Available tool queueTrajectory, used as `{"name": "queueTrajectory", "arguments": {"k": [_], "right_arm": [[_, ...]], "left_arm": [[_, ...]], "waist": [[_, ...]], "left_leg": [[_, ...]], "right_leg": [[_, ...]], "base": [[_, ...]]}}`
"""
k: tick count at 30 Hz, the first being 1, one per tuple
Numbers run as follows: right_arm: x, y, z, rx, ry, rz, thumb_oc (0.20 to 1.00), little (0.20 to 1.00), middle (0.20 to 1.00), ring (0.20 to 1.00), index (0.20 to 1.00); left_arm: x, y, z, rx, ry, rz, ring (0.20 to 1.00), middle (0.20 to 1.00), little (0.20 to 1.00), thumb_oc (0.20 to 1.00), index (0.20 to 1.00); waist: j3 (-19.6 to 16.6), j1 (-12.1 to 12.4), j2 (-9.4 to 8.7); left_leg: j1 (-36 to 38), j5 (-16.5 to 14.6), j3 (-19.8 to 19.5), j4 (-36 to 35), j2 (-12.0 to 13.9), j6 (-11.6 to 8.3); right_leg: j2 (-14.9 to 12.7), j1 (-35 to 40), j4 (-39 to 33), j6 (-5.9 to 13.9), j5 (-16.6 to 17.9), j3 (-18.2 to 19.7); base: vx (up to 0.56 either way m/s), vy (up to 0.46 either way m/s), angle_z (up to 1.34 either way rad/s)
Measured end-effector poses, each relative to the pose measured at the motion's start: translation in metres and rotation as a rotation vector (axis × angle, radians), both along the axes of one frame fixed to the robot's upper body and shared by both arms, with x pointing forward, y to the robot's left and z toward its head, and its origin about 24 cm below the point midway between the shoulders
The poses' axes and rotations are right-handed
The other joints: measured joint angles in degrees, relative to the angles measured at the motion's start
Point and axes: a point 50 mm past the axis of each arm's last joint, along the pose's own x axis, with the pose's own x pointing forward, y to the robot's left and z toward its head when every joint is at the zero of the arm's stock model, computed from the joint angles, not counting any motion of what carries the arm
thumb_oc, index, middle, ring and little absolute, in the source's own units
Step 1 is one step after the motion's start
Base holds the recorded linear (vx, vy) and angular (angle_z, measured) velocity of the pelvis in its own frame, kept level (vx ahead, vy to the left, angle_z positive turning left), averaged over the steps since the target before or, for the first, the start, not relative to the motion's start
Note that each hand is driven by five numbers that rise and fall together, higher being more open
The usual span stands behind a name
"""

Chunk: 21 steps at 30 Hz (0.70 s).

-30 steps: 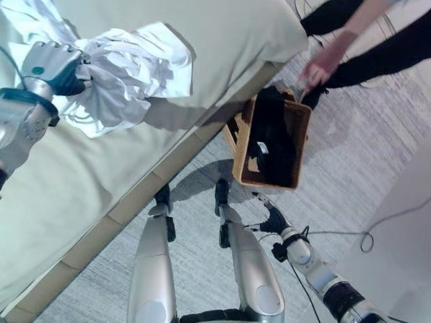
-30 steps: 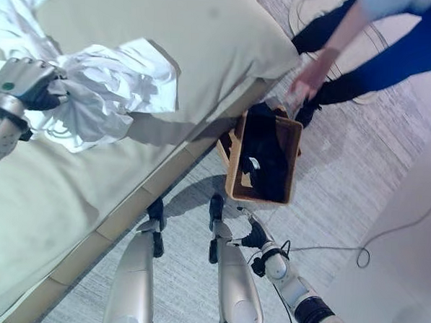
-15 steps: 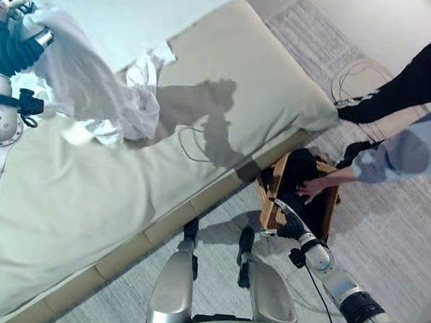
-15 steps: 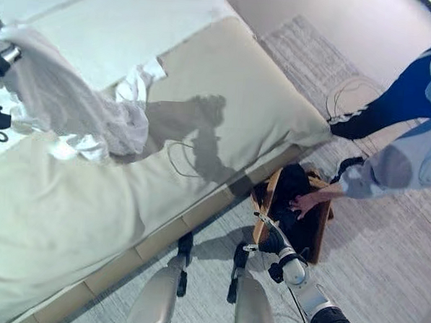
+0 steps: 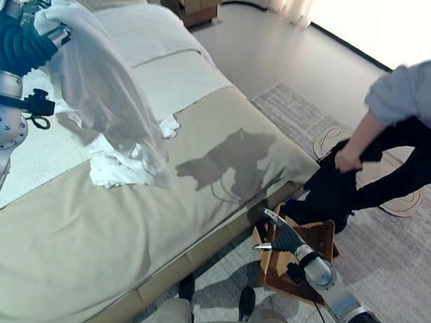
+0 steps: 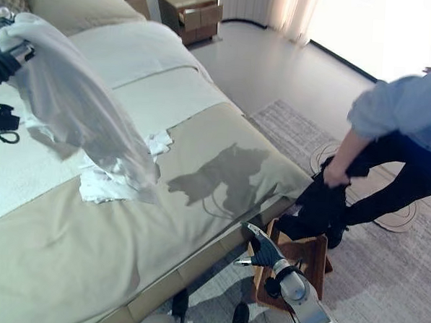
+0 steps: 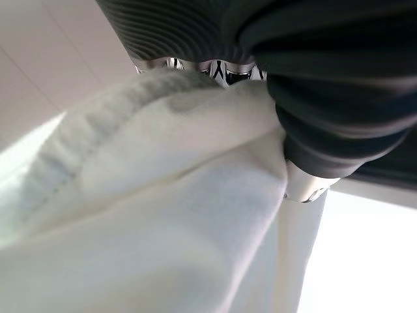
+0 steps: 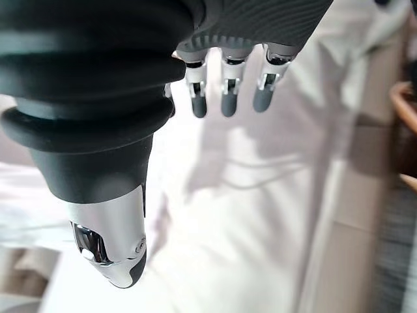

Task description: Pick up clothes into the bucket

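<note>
A beige bed (image 5: 163,202) stands on grey carpet (image 5: 405,273) beside a wooden nightstand (image 6: 188,12).

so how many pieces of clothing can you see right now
3: a white garment hanging from the left hand, another white one on the bed, a dark one in the person's hand.

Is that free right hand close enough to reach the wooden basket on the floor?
Probably yes. The right hand, fingers open and empty, hangs just beside the wooden basket, with nothing between. A person is lifting dark clothing over it, though.
</note>
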Motion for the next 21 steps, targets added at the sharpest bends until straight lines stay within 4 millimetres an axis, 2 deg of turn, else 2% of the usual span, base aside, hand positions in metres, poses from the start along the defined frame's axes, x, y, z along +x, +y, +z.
{"name": "queueTrajectory", "arguments": {"k": [6, 9, 14, 17, 21], "right_arm": [[0.021, 0.025, 0.052, 0.22, -0.174, 0.048, 1.0, 1.0, 1.0, 1.0, 1.0], [0.039, 0.047, 0.086, 0.388, -0.249, 0.104, 1.0, 1.0, 1.0, 1.0, 1.0], [0.052, 0.08, 0.136, 0.564, -0.352, 0.255, 1.0, 1.0, 1.0, 1.0, 1.0], [0.054, 0.085, 0.149, 0.643, -0.35, 0.292, 1.0, 1.0, 1.0, 1.0, 1.0], [0.05, 0.093, 0.15, 0.751, -0.276, 0.338, 1.0, 1.0, 1.0, 1.0, 1.0]], "left_arm": [[-0.004, -0.019, 0.003, -0.048, 0.019, -0.173, 0.2, 0.2, 0.2, 0.2, 0.2], [-0.001, -0.041, -0.009, -0.072, 0.099, -0.324, 0.2, 0.2, 0.2, 0.2, 0.2], [-0.002, -0.071, -0.025, -0.072, 0.207, -0.503, 0.2, 0.2, 0.2, 0.2, 0.2], [-0.003, -0.082, -0.032, -0.053, 0.259, -0.571, 0.2, 0.2, 0.2, 0.2, 0.2], [0.0, -0.093, -0.044, -0.036, 0.341, -0.627, 0.2, 0.2, 0.2, 0.2, 0.2]], "waist": [[-1.7, 0.0, 0.21], [-3.8, 0.1, 0.55], [-5.7, 0.4, 1.34], [-6.8, 0.5, 1.45], [-7.4, 0.5, 1.65]], "left_leg": [[1.7, 0.0, -0.1, 0.0, 0.5, -0.04], [1.8, -0.1, -0.2, 0.0, 0.7, -0.07], [2.6, -0.4, -0.4, -0.1, 0.8, -0.47], [2.7, -0.5, -0.9, -0.1, 0.8, -0.58], [2.6, -0.2, -1.6, -0.1, 0.7, -0.24]], "right_leg": [[0.5, 1.8, -0.3, -0.03, 0.0, 0.0], [0.9, 2.1, -0.3, -0.03, 0.0, 0.0], [0.9, 3.0, -0.3, -0.07, 0.0, -0.3], [0.9, 3.3, -0.3, -0.12, 0.0, -0.7], [1.0, 3.5, -0.3, -0.21, 0.0, -1.0]], "base": [[0.01, -0.001, 0.0], [0.0, 0.0, 0.0], [0.02, 0.002, 0.04], [0.01, 0.005, 0.07], [-0.01, 0.003, 0.04]]}}
